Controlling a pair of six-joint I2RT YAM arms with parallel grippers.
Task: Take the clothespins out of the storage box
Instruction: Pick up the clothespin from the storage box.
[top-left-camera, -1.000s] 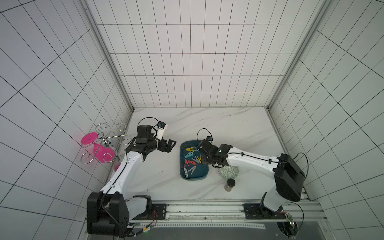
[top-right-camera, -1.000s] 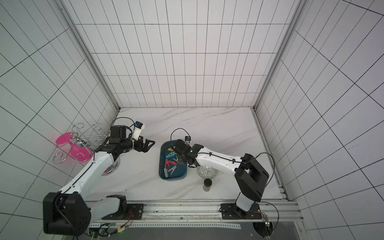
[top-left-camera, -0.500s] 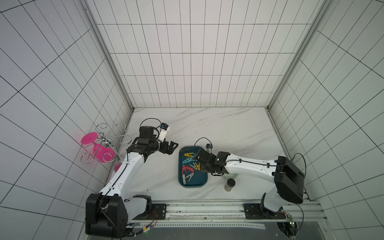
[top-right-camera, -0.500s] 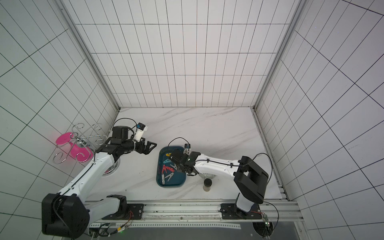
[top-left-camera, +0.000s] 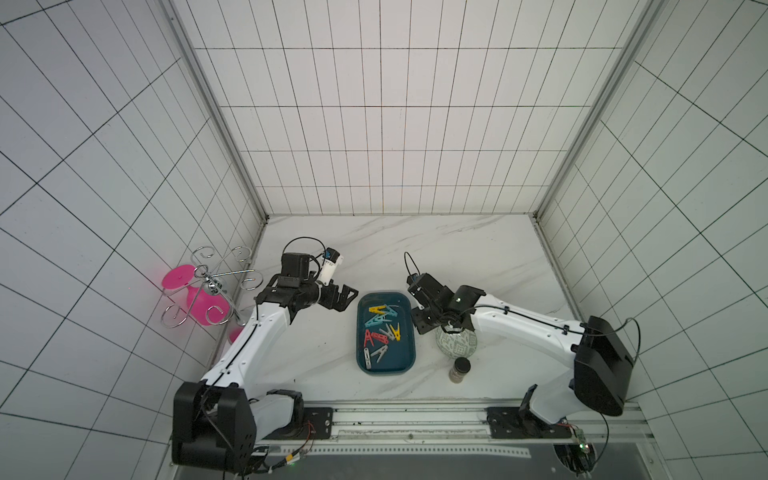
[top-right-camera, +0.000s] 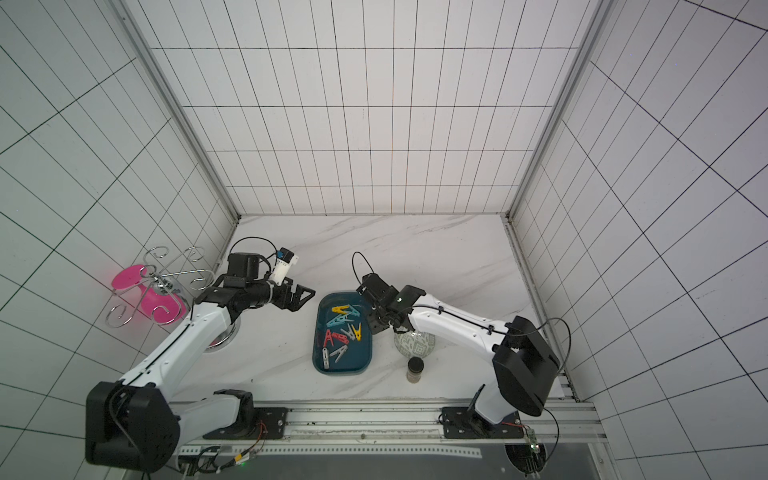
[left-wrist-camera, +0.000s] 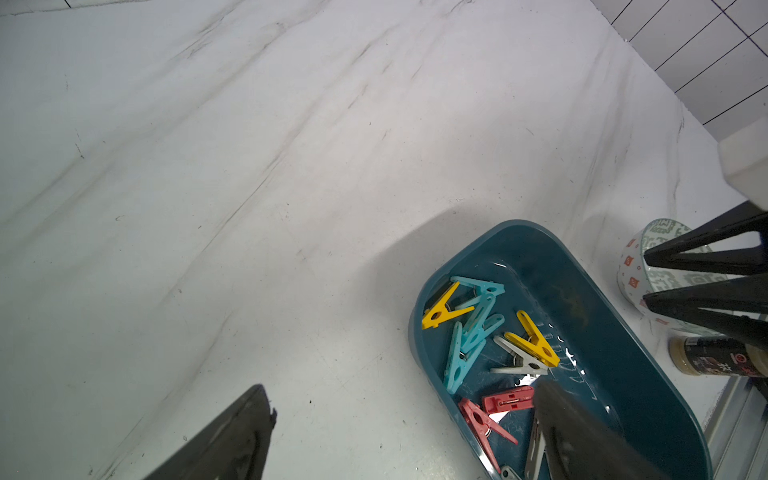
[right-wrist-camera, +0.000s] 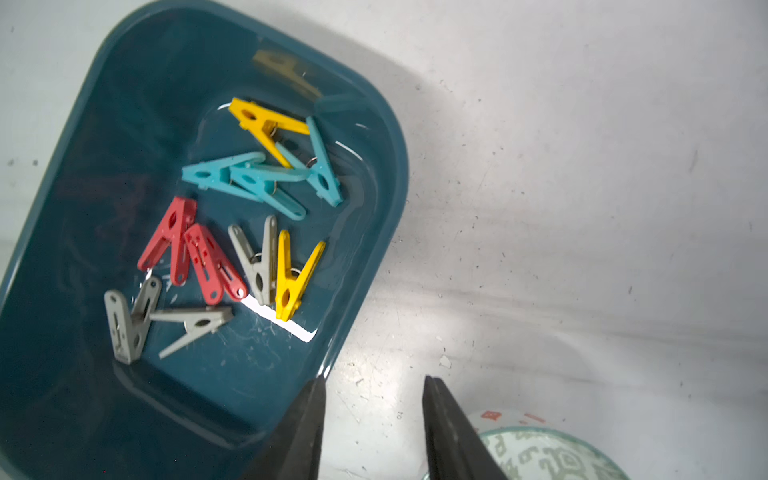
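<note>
Right wrist view: the right gripper (right-wrist-camera: 374, 380) is seen parted and empty above the table (right-wrist-camera: 582, 208), between the bowl (right-wrist-camera: 540, 455) and the storage box (right-wrist-camera: 124, 104); the clothespins (right-wrist-camera: 210, 259) are heaped inside it. Beyond, in a top view, the left gripper (top-left-camera: 348, 300) is held wide and empty near the box.

A white marble-look table (top-left-camera: 436, 245) sits between white tiled walls (top-left-camera: 374, 124). Toward its front right stands a round bowl (top-left-camera: 456, 345) with a green-and-white pattern and small red marks on the outside. Just in front of the bowl, nearer the front edge, a small jar (top-left-camera: 459, 370) with a dark lid stands upright. At the left edge, against the wall, a curly wire rack (top-left-camera: 226, 274) carries pink glasses (top-left-camera: 179, 277). A metal rail (top-left-camera: 415, 419) runs along the front edge.
</note>
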